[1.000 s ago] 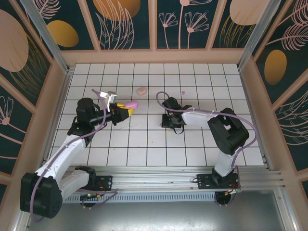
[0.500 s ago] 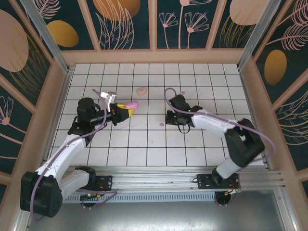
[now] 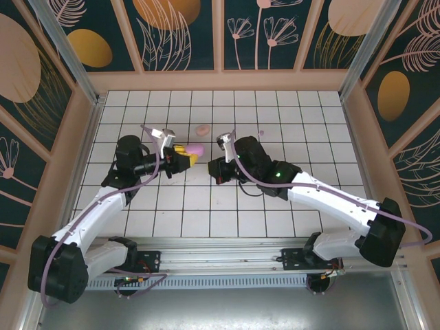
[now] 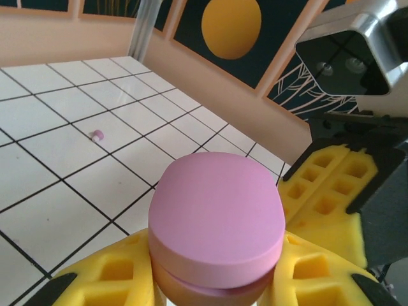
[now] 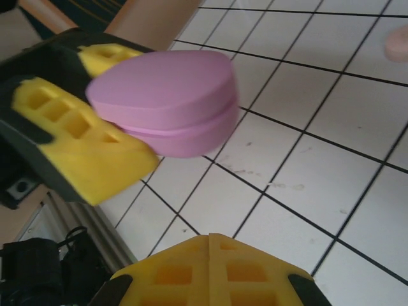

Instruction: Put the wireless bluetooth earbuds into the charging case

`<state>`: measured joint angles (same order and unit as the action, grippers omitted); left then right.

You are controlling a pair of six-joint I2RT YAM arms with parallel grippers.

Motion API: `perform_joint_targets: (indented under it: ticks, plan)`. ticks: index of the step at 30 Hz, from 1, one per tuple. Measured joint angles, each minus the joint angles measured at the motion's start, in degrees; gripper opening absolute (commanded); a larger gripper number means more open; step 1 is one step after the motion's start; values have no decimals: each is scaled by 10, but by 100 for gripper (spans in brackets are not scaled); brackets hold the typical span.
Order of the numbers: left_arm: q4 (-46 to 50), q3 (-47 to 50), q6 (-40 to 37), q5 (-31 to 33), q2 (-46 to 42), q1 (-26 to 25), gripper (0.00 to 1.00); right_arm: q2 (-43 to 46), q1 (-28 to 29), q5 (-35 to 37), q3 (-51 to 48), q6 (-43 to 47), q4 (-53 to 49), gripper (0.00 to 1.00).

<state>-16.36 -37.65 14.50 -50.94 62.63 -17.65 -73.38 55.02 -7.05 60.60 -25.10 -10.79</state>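
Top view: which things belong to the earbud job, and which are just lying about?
Job: purple case, gripped by left gripper; pink case, on the tiles; tiny earbud, loose on a tile.
Not part of it: tiled table; patterned walls.

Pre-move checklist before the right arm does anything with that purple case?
1. Purple case gripped by left gripper: ok, it is clamped between the yellow fingers.
2. Case lid open for loading: not ok, the seam is closed.
3. Right gripper carrying an earbud: not ok, it is shut and nothing shows between its fingers.
4. Right gripper clear of the purple case: ok, the right wrist view shows a gap.
5. Earbud reachable: ok, one lies loose on the tiles.
6. Pink case out of the way: ok, it sits on the tiles apart from both grippers.
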Motion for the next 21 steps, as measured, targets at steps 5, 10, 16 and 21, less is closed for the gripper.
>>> perform_joint_targets:
  ticks: [5, 10, 16, 21]
  plan:
    - [-1, 0, -14, 0, 0, -8, 10, -1, 7, -1, 17, 13, 7, 0]
    - [-1, 0, -24, 0, 0, -12, 10, -17, 7, 2, 46, 28, 15, 0]
    - [-1, 7, -29, 11, -12, -14, 10, -36, 4, 5, 68, 38, 16, 0]
    - [1, 14, -29, 24, -15, -14, 10, -46, -9, -5, 75, 38, 18, 0]
